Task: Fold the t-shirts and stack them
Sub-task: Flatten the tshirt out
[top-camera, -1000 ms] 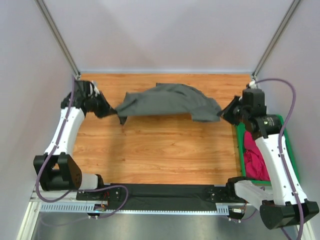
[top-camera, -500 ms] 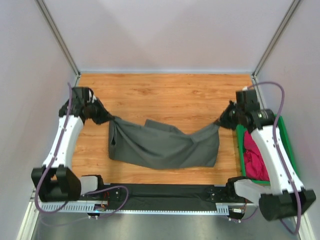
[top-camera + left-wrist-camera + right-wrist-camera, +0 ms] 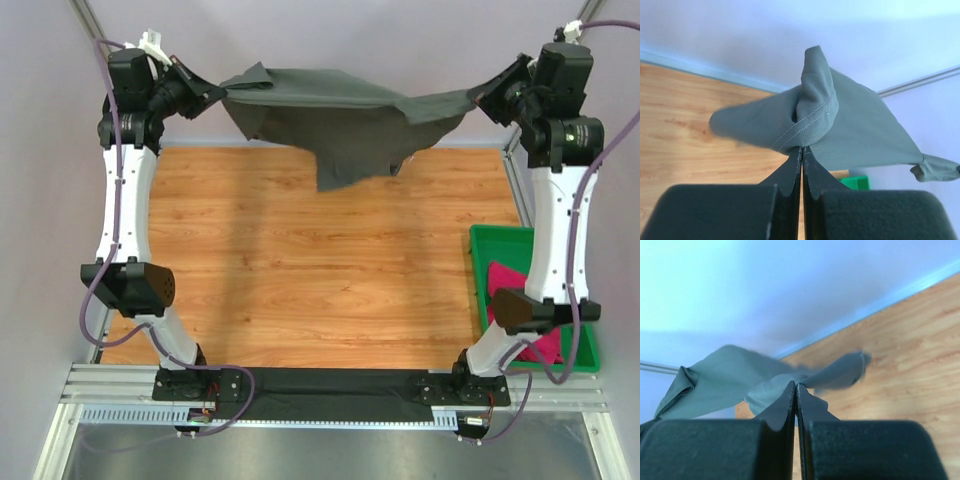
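Seen from above, the grey shirt [image 3: 350, 125] hangs stretched in the air over the far edge of the table [image 3: 300, 270], clear of the wood, with a loose flap sagging from its middle. The left gripper [image 3: 207, 97] holds one end and the right gripper [image 3: 487, 97] the other, both raised high. The pink shirt [image 3: 508, 282] lies bunched in the green tray [image 3: 497, 238], partly behind the right arm.

The left wrist camera shows its jaws closed tight on a stitched hem corner, with only a small fold between the tips (a thin bite).

The right wrist camera shows its jaws closed on a narrow twist of cloth.

A sharp pull apart could probably slip either corner free and drop the shirt in a heap. The sagging flap may also land creased when lowered.

Only the overhead view shows the sag and the pink shirt. The wrist views show how little cloth each grip has.
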